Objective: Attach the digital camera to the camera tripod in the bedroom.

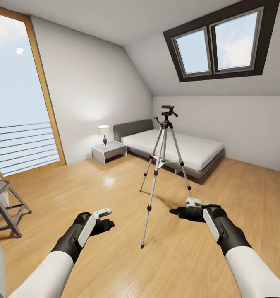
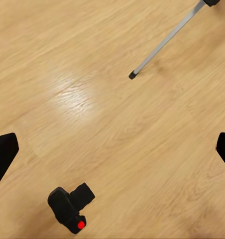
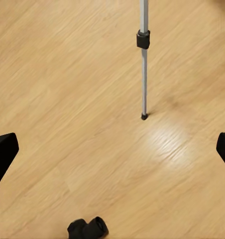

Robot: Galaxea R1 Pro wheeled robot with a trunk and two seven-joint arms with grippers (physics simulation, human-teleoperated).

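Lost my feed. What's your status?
Both grippers, left and right, open, empty. Camera lies on floor. Tripod stands ahead, head bare. Nothing between.

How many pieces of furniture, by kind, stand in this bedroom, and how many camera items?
Bed: 1
Nightstand: 1
Table lamp: 1
Grey stool: 1
Camera tripod: 1
Digital camera: 1
Total: 6

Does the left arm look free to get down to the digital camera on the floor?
Probably yes: the left gripper is open above bare floor, the digital camera lies unobstructed below it, apart from the tripod leg.
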